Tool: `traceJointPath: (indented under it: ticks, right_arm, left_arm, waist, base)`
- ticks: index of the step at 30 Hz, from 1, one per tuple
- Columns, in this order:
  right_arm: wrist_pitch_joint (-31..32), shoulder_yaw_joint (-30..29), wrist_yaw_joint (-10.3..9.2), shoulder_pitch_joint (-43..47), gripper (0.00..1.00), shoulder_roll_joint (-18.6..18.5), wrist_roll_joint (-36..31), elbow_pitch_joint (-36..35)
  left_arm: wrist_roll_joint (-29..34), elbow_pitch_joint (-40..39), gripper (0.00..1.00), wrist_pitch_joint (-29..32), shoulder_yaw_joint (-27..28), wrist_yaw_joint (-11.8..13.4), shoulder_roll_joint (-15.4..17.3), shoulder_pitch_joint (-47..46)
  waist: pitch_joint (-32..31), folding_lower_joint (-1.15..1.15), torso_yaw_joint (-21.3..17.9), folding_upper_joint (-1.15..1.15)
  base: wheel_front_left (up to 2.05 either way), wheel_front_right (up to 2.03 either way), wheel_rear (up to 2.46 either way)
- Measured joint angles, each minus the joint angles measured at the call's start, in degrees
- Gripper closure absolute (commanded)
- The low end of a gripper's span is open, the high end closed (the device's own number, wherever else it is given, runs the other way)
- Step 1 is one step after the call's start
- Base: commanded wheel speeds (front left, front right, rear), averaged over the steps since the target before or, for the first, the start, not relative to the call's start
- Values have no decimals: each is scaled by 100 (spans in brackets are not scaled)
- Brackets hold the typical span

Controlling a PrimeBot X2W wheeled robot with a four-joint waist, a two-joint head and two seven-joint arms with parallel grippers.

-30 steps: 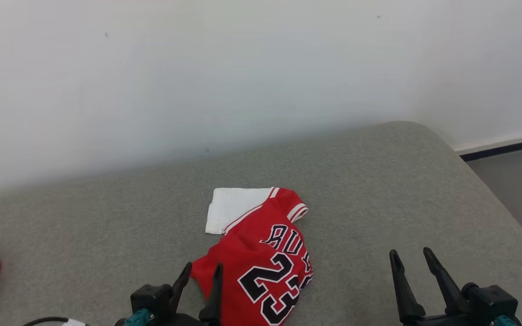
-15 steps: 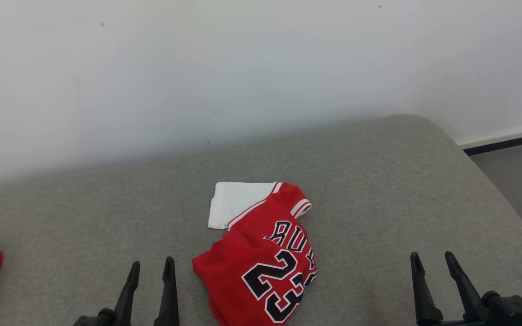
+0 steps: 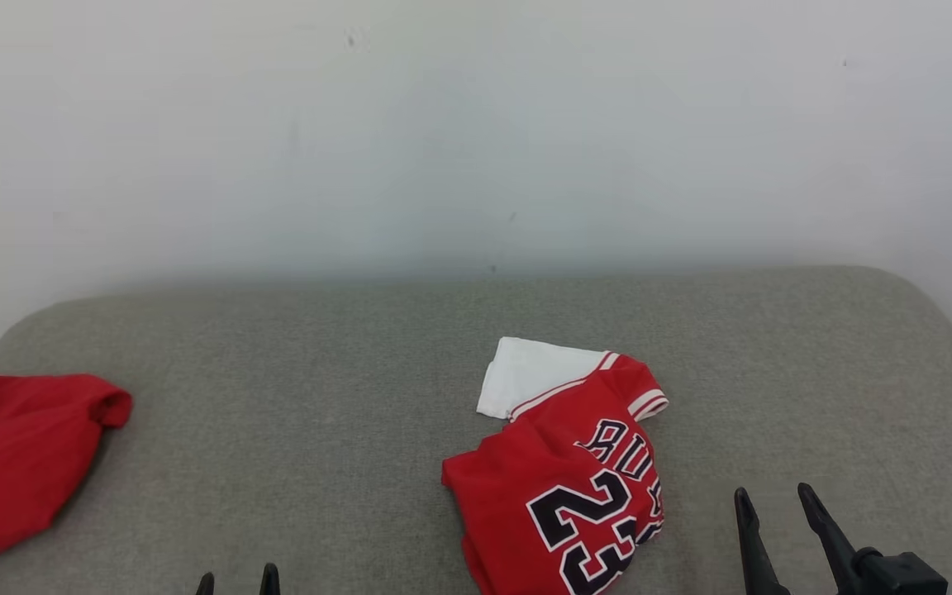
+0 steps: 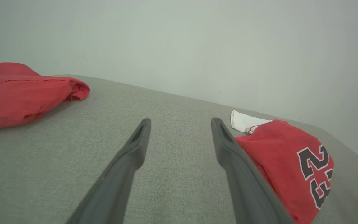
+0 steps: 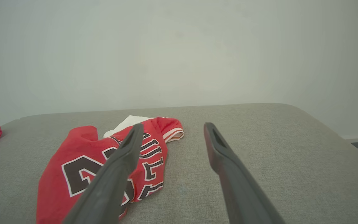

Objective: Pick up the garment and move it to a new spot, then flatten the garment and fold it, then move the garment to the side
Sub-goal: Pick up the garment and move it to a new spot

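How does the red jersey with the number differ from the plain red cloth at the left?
The jersey carries black numerals and letters edged in white; the plain cloth shows no print. The jersey has a white part and striped trim; the cloth is red all over. The jersey lies near the middle of the grey surface, the cloth at its left end. Both are red and rumpled.
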Motion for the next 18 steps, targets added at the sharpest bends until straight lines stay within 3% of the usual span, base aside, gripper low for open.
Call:
traceJointPath:
  ticks: [8, 18]
  right_arm:
    - [67, -85, 0, 5, 0, 0, -45, 165]
    - [103, -8, 0, -34, 0, -1, 38, 231]
  left_arm:
    - [207, 53, 0, 0, 127, -172, -1, 134]
    - [192, 153, 0, 0, 144, -277, -23, 70]
  waist:
    - [-70, 0, 328, 0]
    - [-24, 0, 242, 0]
  base:
    - [0, 0, 0]
    - [0, 0, 0]
